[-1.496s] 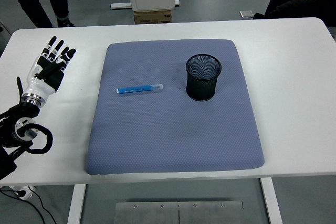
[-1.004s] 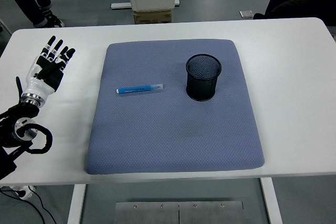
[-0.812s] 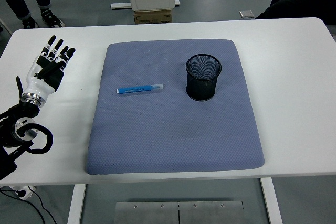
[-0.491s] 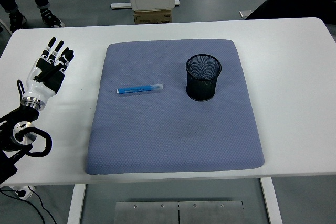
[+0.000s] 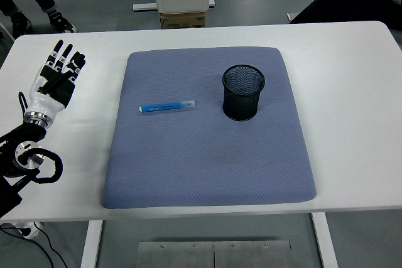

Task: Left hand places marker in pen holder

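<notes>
A white table (image 5: 352, 123) fills most of the view, and a large blue-grey padded mat (image 5: 207, 174) lies on its middle, covering much of the surface. On the right half of the mat, toward the far side, a black mesh pen holder (image 5: 244, 92) stands upright with its round mouth open to the camera. The left hand (image 5: 55, 81) hovers over the bare table top at the left edge, well apart from the mat, its black-tipped fingers (image 5: 63, 58) stretched out and slightly fanned, pointing away from the robot and gripping nothing; its black arm with looped cabling runs down to the lower left corner. The marker (image 5: 166, 106), blue with a pale clear cap at its right end, lies flat on the mat left of the pen holder, nearly level across the picture, clear of both holder and hand. At the top corners, dark-clothed parts of people show beyond the table.
</notes>
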You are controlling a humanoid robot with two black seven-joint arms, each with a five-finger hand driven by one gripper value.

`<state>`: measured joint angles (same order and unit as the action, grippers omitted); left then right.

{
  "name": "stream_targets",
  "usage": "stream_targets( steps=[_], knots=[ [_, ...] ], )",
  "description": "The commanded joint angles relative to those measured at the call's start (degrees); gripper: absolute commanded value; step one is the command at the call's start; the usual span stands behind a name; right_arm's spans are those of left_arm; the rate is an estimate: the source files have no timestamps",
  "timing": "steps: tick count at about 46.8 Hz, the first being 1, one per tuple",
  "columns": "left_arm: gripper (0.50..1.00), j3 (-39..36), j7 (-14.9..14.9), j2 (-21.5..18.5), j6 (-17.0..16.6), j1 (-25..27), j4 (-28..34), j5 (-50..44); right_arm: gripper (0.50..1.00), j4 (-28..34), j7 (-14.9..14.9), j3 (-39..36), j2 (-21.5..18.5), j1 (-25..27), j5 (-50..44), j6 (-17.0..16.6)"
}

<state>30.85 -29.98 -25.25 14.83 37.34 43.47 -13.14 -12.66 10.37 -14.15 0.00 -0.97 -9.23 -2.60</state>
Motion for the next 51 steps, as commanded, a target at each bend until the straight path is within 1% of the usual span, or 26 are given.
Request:
stream_targets(
  steps=[1,12,22,28,33,34,40,46,51],
  knots=[
    [1.0,0.0,0.01,-0.06,-0.06,-0.16,-0.05,-0.04,1.0,0.0,0.0,0.0,0.0,0.0,0.0,0.06],
    [1.0,-0.17,0.01,0.03,0.03,-0.25,0.04,-0.04,1.0,0.0,0.0,0.0,0.0,0.0,0.0,0.05],
    [1.0,-0.26,0.01,-0.94,-0.24,0.8,0.04,-0.04,1.0,0.0,0.0,0.0,0.0,0.0,0.0,-0.03],
    [1.0,-0.88,0.36,-2.34,-1.2,1.77,-0.22,0.22,1.0,0.0,0.0,0.0,0.0,0.0,0.0,0.06],
    [1.0,-2.2,0.45,-3.31,-1.38,2.39,-0.4,2.07,1.0,0.0,0.0,0.0,0.0,0.0,0.0,0.06],
    [1.0,-3.07,0.45,-3.57,-1.38,3.6,-0.4,3.98,1.0,0.0,0.0,0.0,0.0,0.0,0.0,-0.03],
    [1.0,-6.58,0.62,-4.36,-1.38,5.81,-0.31,7.34,1.0,0.0,0.0,0.0,0.0,0.0,0.0,0.06],
    [1.0,-13.96,0.62,-4.71,-1.73,9.59,-0.31,10.33,1.0,0.0,0.0,0.0,0.0,0.0,0.0,-0.03],
    [1.0,-19.24,0.54,-5.68,-2.17,12.22,0.04,10.86,1.0,0.0,0.0,0.0,0.0,0.0,0.0,0.06]
  ],
)
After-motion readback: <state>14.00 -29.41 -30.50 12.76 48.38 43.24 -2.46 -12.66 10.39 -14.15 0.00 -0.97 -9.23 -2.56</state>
